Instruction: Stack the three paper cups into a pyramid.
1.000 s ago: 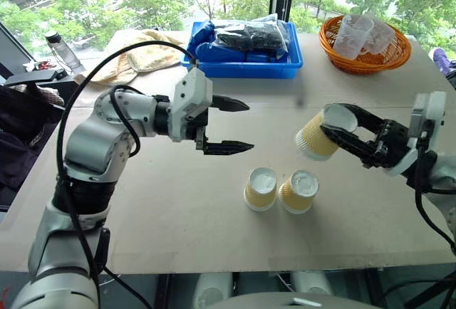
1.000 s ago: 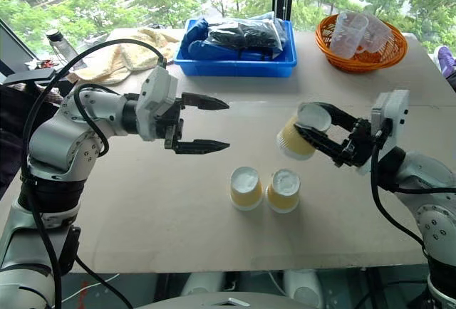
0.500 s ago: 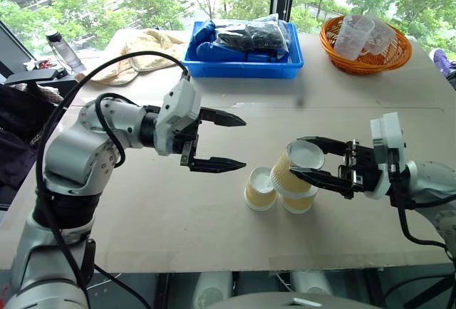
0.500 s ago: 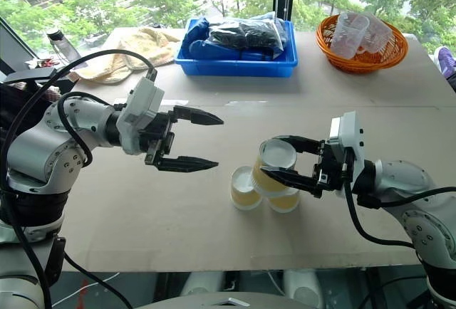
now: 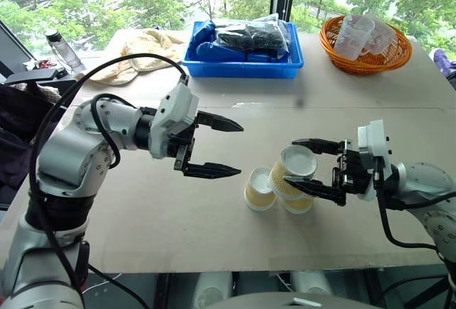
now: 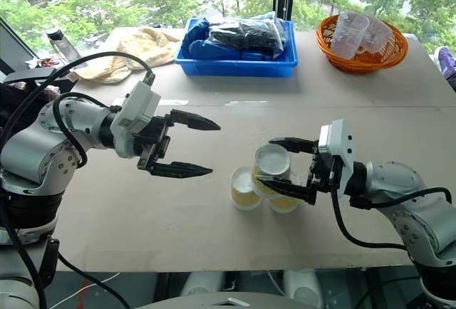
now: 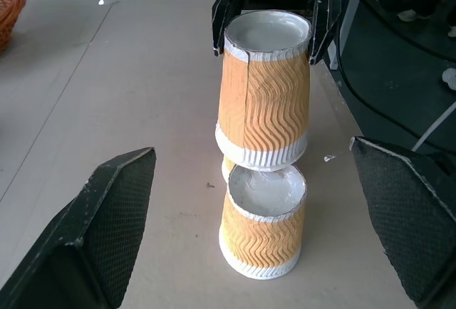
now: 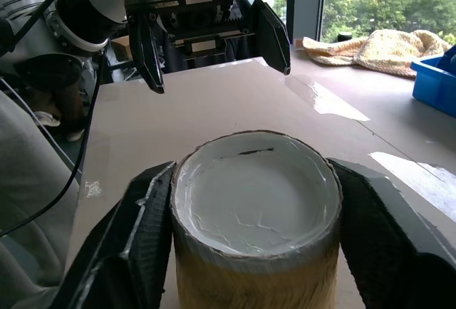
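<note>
The three paper cups stand upside down near the middle of the bench [image 5: 142,252]: two side by side, the left cup [image 5: 259,189] and the right cup [image 5: 297,202], with the top cup [image 5: 292,170] resting across them. The right gripper [image 5: 305,167] sits around that top cup, its fingers spread on either side; whether they touch the ribbed wall I cannot tell. The left gripper [image 5: 228,149] hovers well to the left, fingers wide apart and holding nothing.

These cups look feather-light and thin-walled, easy to crush or nudge; I'd take hold lightly on the ribbed sides, which should give some grip. The perch looks narrow, so a brushing finger could topple it. There is open bench on the near and left sides; the blue tray [image 5: 242,63] and orange basket [image 5: 365,56] sit far back.
</note>
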Motion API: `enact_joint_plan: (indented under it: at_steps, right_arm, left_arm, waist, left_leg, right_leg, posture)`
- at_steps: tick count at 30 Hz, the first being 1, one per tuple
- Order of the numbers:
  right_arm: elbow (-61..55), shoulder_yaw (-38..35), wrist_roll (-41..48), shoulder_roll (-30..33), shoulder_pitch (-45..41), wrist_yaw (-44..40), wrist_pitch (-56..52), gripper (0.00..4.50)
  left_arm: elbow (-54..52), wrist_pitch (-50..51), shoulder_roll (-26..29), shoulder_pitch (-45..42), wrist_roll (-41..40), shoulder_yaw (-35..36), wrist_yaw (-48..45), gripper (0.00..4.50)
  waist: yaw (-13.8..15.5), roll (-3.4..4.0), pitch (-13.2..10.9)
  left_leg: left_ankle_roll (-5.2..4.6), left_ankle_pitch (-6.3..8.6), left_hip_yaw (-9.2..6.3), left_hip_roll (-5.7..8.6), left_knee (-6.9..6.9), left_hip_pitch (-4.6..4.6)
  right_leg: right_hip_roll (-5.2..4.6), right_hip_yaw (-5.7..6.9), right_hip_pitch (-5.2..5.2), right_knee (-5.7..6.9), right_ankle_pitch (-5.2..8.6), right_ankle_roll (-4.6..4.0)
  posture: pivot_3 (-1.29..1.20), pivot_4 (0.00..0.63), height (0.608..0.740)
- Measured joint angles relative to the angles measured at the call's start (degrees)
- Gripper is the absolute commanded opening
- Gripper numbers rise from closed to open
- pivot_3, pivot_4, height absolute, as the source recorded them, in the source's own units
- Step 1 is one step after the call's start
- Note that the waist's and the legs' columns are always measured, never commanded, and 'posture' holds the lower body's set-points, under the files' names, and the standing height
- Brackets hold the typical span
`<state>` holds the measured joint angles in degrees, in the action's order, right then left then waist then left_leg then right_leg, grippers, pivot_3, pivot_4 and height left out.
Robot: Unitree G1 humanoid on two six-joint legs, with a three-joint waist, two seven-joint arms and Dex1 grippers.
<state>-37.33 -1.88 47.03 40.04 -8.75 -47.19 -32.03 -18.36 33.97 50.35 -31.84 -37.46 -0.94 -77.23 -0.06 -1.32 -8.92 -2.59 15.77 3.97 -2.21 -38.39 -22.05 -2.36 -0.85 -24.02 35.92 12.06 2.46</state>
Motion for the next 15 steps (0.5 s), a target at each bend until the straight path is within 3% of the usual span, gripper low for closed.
enact_joint_plan:
  at_steps: [5,10,15]
  right_arm:
    - [-0.11,-2.17,1.53,0.95,-0.75,0.14,-0.3,4.48]
    - [-1.08,-12.99,8.38,6.83,2.11,0.12,-2.83,4.48]
    - [0.33,-21.85,14.44,6.58,2.87,1.28,-2.63,4.48]
  left_arm:
    - [-1.25,0.0,1.8,3.14,-1.01,1.09,-1.12,4.5]
    - [-3.51,-0.09,4.1,9.45,-4.52,6.33,-3.17,4.5]
    - [-3.93,-0.72,1.71,19.46,-6.39,14.81,1.16,4.5]
  waist:
    - [-0.14,0.0,0.0]
    - [0.13,-0.04,-0.01]
    - [-0.16,-0.11,0.02]
  left_leg:
    - [0.0,0.0,0.0,-0.02,0.01,0.01]
    - [0.0,0.0,-0.03,-0.11,0.03,-0.02]
    - [0.0,0.0,0.04,-0.15,0.04,0.12]
  right_leg:
    - [0.0,-0.03,0.0,-0.01,0.0,0.0]
    - [-0.03,0.01,-0.02,-0.02,0.04,-0.06]
    - [-0.05,-0.05,0.06,0.01,0.12,-0.21]
  posture:
    - [0.0,0.15,0.733]
    - [0.0,0.15,0.733]
    - [0.0,0.15,0.733]
